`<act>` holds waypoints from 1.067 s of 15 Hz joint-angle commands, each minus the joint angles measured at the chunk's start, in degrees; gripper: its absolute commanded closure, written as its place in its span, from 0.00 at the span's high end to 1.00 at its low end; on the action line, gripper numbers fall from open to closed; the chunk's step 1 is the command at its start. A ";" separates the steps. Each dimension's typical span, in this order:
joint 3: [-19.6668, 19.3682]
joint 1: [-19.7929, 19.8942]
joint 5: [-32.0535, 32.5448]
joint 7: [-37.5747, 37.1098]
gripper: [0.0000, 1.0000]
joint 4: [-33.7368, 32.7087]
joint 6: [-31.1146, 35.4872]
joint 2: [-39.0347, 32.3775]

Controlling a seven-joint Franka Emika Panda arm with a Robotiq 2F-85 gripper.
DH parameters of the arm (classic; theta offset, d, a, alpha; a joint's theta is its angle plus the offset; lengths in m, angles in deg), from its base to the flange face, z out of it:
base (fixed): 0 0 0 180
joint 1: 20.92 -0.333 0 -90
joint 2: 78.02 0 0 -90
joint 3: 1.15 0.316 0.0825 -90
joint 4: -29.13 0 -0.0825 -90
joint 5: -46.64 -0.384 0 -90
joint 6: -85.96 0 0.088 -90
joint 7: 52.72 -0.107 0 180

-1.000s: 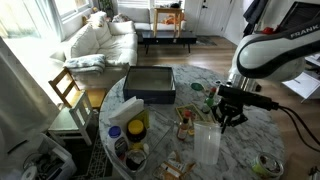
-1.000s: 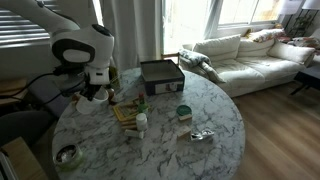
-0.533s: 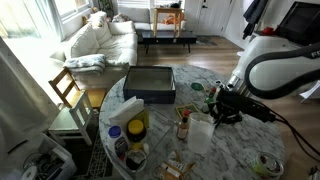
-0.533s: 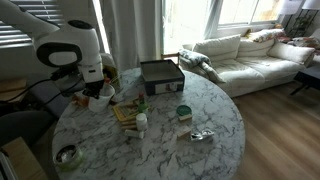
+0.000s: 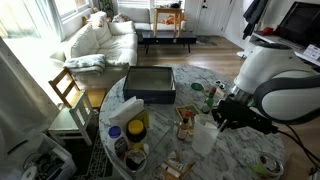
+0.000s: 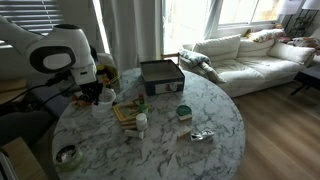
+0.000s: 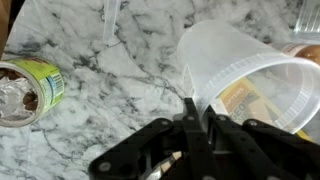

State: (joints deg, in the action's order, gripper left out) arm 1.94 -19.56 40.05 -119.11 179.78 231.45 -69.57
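Note:
My gripper (image 7: 201, 118) is shut on the rim of a clear plastic cup (image 7: 250, 65). One finger is inside the cup and one outside. The cup stands on the marble table (image 7: 120, 70), and a printed label shows through its wall. In both exterior views the cup (image 5: 204, 136) (image 6: 100, 104) stands with its rim at the gripper (image 5: 221, 116) (image 6: 100, 95), near the table's edge. A small open green can (image 7: 30, 90) stands upright to the left in the wrist view.
A dark flat box (image 5: 150, 83) (image 6: 161, 73) sits on the round table. Around it are jars and bottles (image 5: 137, 127), a wooden block (image 6: 125, 112), a green lid and crumpled foil (image 6: 202, 134). A sofa (image 6: 250, 55) and a chair (image 5: 68, 92) stand beyond.
The gripper already held the tilted cup by its rim and has turned it more upright. The cup is still in about the same place.

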 commanded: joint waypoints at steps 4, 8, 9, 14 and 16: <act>-0.72 0.73 -3.74 -6.39 0.66 1.09 -4.67 5.88; -4.83 1.71 -11.95 -3.59 0.97 0.98 -12.93 9.83; -6.30 1.77 -14.88 -1.64 1.00 0.84 -15.87 10.77; -11.84 4.55 -23.82 6.00 1.00 2.75 -27.75 12.77; -13.11 5.24 -27.99 10.51 1.00 4.47 -29.71 11.70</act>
State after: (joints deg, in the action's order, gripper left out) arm -9.46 -15.31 17.76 -114.41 181.12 204.34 -58.20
